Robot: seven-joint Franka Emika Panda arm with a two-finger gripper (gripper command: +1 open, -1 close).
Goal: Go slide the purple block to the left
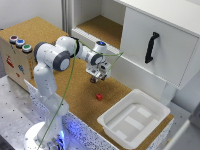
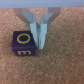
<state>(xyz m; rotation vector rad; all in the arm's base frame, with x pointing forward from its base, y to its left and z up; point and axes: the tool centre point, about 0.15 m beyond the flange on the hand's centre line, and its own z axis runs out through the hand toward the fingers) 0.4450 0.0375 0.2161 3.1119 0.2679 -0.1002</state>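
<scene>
Exterior view: gripper point(image 1: 94, 78) hanging low over the cork board point(image 1: 75, 95), between the cabinet door point(image 1: 150, 45) and the red cube point(image 1: 99, 96). The purple block here just a small dark shape right below the claw. White tray point(image 1: 134, 118) well apart toward the exterior view's right.

Wrist view: purple block point(image 2: 22, 43) resting on the cork, yellow letters on its faces, lying just beside the fingers point(image 2: 42, 35) rather than between them. Fingers pressed close together, pinching nothing, tips seemingly touching or almost touching one side face of the cube. Judging by that, well placed for a sideways push: claw on one flank, open cork on the far flank.
</scene>
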